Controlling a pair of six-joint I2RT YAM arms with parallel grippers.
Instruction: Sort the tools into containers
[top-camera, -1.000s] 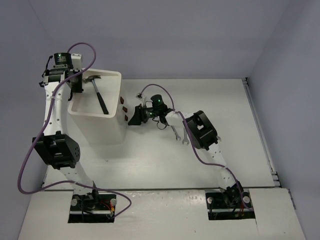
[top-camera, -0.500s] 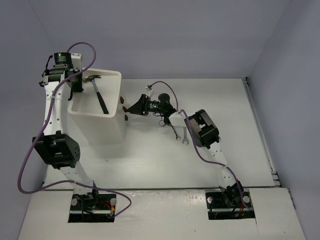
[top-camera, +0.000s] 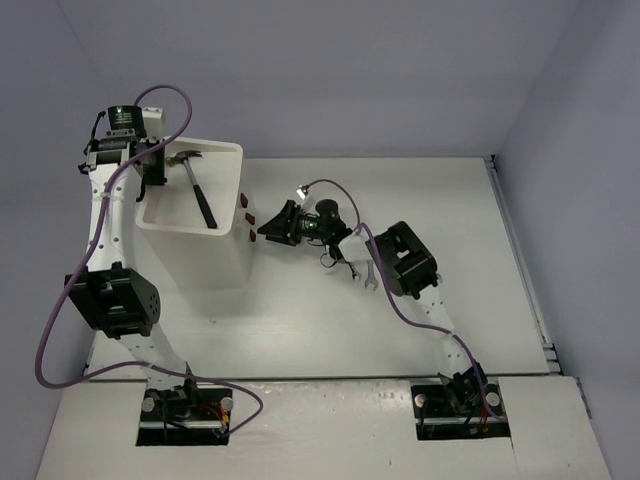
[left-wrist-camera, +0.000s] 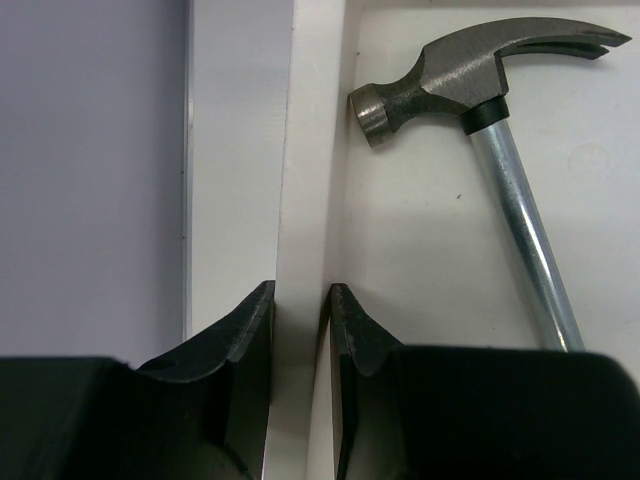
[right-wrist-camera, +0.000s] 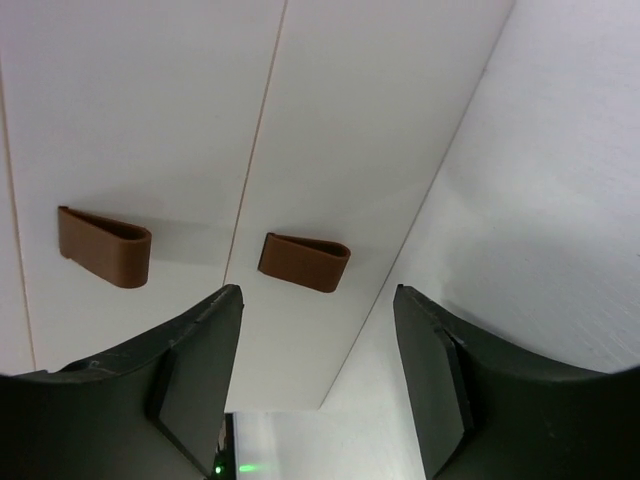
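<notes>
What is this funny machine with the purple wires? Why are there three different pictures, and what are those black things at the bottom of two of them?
It is a robot with two arms on a table. One picture looks down from above. The other two come from little cameras on the wrists, so the black things are the robot's own fingers. The left gripper pinches the rim of the white cabinet, beside a hammer lying in its top tray. The right gripper is open and empty, facing two brown drawer handles. A small wrench lies on the table.
</notes>
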